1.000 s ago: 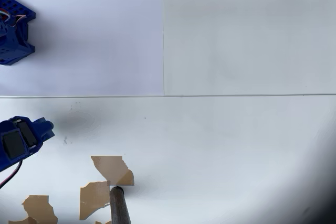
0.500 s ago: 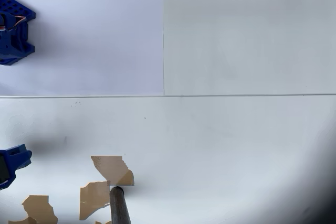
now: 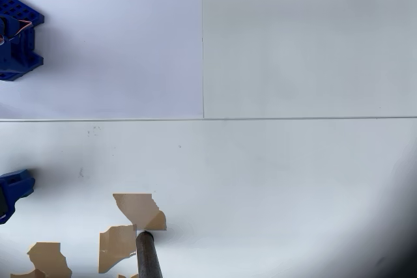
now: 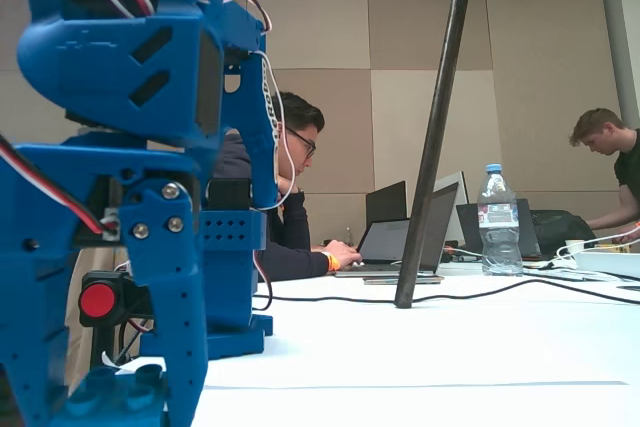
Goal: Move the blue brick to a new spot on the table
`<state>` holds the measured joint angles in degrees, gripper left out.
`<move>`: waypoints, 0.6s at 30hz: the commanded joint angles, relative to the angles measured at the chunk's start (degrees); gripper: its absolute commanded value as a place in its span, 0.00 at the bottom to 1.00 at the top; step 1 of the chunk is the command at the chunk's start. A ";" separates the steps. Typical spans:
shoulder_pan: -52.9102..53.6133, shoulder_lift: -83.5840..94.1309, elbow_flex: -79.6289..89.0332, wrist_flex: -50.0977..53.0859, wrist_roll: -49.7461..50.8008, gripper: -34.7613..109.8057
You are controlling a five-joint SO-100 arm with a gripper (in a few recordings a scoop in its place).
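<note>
In the overhead view only the tip of my dark-blue gripper (image 3: 14,192) pokes in at the left edge of the white table (image 3: 273,180). Its jaws cannot be made out. The fixed view sits at table level, and the blue arm (image 4: 120,147) with its wires towers close on the left. At the bottom left, under the arm, a mid-blue piece with round studs (image 4: 112,389) looks like the blue brick. I cannot tell whether the gripper touches it or holds it.
The perforated blue base (image 3: 18,37) stands on the whiter paper sheet (image 3: 130,43) at the top left. Brown torn patches (image 3: 138,209) and a dark pole foot (image 3: 148,255) lie at the bottom. People, laptops and a water bottle (image 4: 497,222) are at the far side.
The gripper has pulled back to the left in the overhead view, from well inside the frame to just its tip at the edge.
</note>
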<state>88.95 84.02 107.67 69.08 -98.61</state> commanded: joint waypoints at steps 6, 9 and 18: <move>-0.09 11.43 9.67 -3.96 -1.49 0.28; -0.62 12.39 10.72 -4.48 -1.14 0.28; -2.81 17.05 16.44 -7.03 -1.32 0.28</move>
<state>86.66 96.42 124.01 63.19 -99.84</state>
